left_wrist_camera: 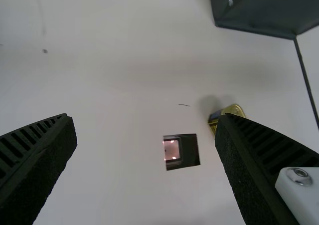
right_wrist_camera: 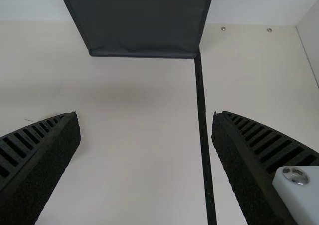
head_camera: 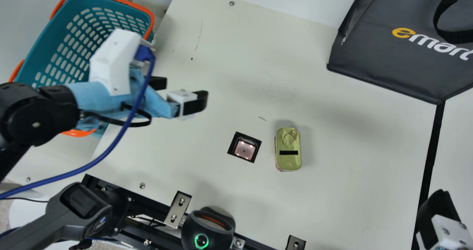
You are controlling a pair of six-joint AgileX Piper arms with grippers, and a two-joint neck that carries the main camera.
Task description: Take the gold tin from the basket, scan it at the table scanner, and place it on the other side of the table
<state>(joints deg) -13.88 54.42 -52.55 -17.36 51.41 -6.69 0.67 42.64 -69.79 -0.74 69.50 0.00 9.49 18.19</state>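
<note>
Cream table (head_camera: pixel 221 65) spreads around the tin (head_camera: pixel 289 159), which sits ring-pull (head_camera: pixel 289 138) up just beside the scanner (head_camera: pixel 244 150), on the side nearer the bag (head_camera: pixel 384 65). It should handle as stiff and fairly weighty for its bulk, hard to crush, its smooth metal perhaps a little slippery. Best hold: 2 fingers across the 2 long walls, near the middle, clear of the ring-pull. Left gripper (left_wrist_camera: pixel 145 118) and right gripper (right_wrist_camera: pixel 145 116) are both released, fingers spread, grasping nothing.
</note>
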